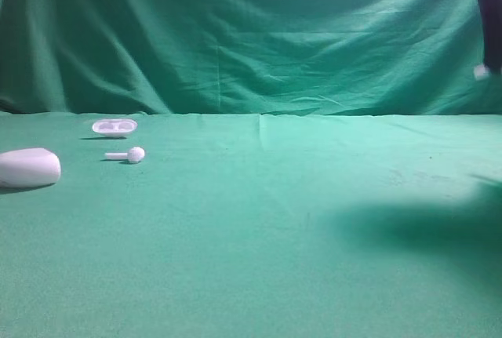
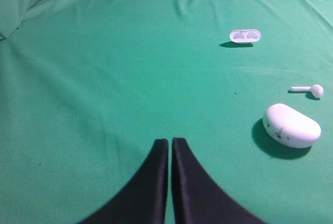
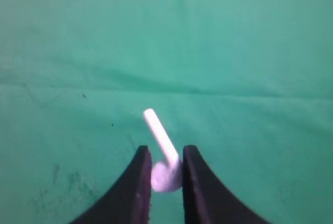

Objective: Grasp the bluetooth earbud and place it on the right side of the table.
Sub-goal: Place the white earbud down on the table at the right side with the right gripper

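Note:
My right gripper (image 3: 165, 151) is shut on a white bluetooth earbud (image 3: 162, 172). Its rounded head sits between the jaws and its thin stem points forward and up-left. In the high view this gripper (image 1: 486, 65) hangs high at the top right, well above the green table (image 1: 274, 236), and the earbud (image 1: 481, 72) shows as a white spot at its tip. A second earbud (image 1: 129, 154) lies on the table at the left and also shows in the left wrist view (image 2: 311, 90). My left gripper (image 2: 170, 142) is shut and empty, low over bare cloth, out of the high view.
A white pebble-like case (image 1: 29, 167) lies at the far left, near the second earbud; it also shows in the left wrist view (image 2: 291, 125). A shallow white oval tray (image 1: 114, 126) sits behind them. A dark shadow falls on the table's right side (image 1: 423, 228).

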`<state>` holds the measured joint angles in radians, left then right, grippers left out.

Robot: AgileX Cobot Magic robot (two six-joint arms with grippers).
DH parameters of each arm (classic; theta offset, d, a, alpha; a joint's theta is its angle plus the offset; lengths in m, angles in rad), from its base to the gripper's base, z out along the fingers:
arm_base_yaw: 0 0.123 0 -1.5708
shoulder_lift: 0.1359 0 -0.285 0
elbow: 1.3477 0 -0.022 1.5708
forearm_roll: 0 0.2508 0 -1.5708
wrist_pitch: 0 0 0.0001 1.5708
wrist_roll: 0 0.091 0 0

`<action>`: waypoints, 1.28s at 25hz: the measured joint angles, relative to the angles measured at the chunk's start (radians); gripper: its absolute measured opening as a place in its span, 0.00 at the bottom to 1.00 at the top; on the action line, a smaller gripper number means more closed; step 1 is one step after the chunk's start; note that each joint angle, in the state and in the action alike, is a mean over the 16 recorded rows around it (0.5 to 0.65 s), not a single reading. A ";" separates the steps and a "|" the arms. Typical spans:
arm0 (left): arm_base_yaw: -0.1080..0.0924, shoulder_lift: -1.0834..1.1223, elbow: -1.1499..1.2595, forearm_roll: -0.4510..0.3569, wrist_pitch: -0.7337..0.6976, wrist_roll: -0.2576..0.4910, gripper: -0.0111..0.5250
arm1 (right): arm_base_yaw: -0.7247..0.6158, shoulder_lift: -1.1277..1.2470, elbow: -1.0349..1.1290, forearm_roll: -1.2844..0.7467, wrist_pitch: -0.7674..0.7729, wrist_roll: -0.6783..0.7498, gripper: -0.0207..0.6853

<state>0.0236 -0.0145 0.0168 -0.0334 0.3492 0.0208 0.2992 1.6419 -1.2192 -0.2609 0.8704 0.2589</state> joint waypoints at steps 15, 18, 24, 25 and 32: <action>0.000 0.000 0.000 0.000 0.000 0.000 0.02 | -0.053 0.119 0.282 -0.002 -0.332 0.066 0.42; 0.000 0.000 0.000 0.000 0.000 0.000 0.02 | -0.056 0.113 0.282 -0.001 -0.335 0.070 0.56; 0.000 0.000 0.000 0.000 0.000 0.000 0.02 | -0.057 0.032 0.282 0.008 -0.310 0.073 0.74; 0.000 0.000 0.000 0.000 0.000 0.000 0.02 | -0.057 0.010 0.283 0.011 -0.301 0.073 0.74; 0.000 0.000 0.000 0.000 0.000 0.000 0.02 | -0.057 -0.215 0.284 0.052 -0.190 0.069 0.45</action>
<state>0.0236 -0.0145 0.0168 -0.0334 0.3492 0.0208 0.2427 1.4271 -0.9355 -0.2091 0.6807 0.3277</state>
